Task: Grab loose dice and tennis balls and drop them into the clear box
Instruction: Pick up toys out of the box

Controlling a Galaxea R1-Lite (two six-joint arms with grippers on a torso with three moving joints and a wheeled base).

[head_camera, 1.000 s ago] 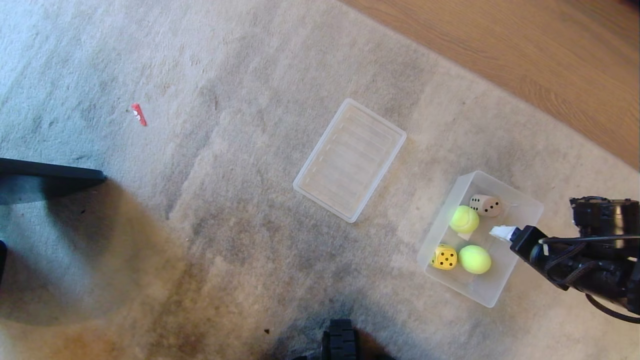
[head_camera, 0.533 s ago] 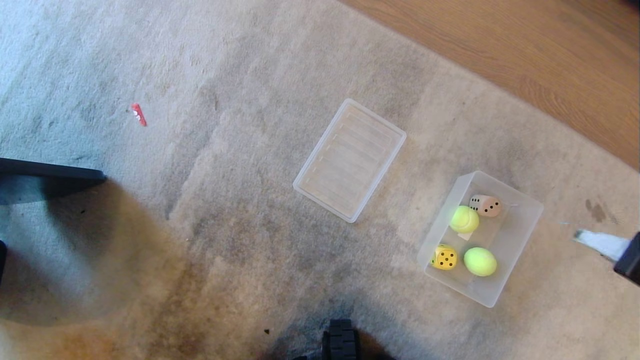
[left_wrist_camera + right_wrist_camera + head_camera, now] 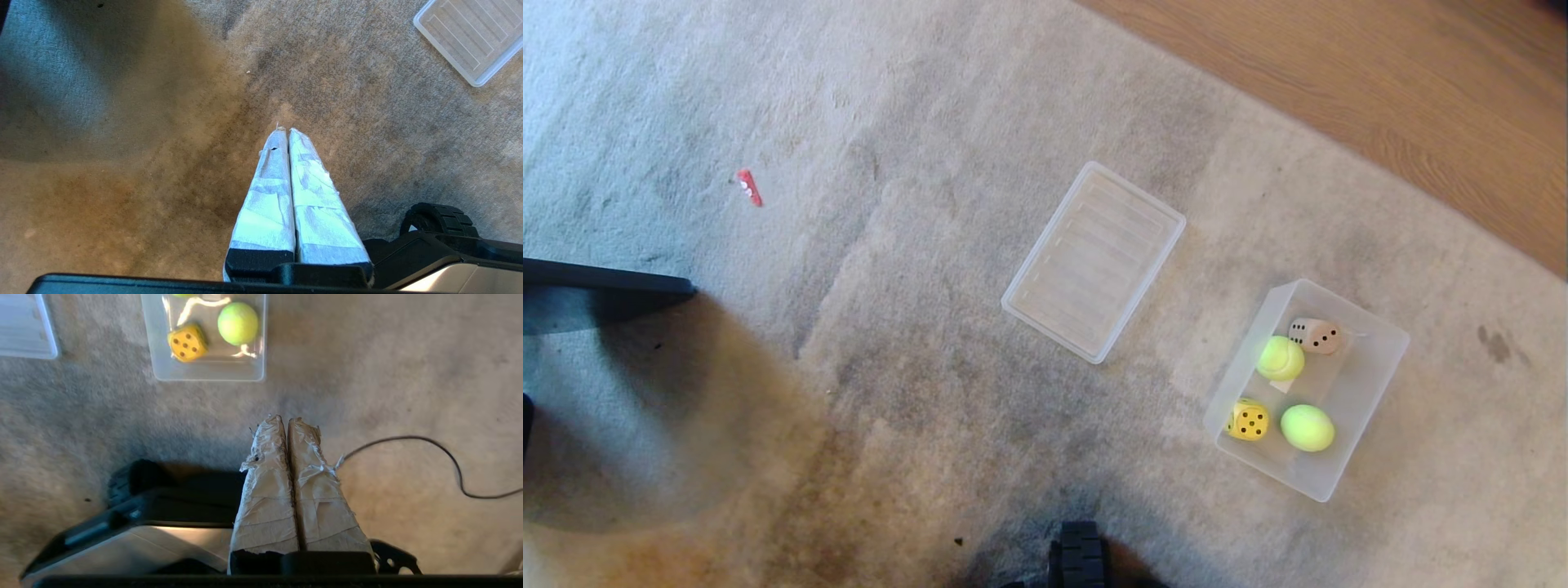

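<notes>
Right gripper [image 3: 284,421] jaws pressed together, empty; left gripper [image 3: 284,131] jaws likewise

The clear box [image 3: 1372,384] holds two tennis balls [image 3: 1281,358], apparently two dice [image 3: 1249,420].

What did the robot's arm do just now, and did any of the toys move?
The right arm pulled back from over the clear box and left the head view; the right gripper went from open to shut, holding nothing. One tennis ball rolled a little inside the box. The other tennis ball, yellow die, tan die, lid and left gripper stayed put.
</notes>
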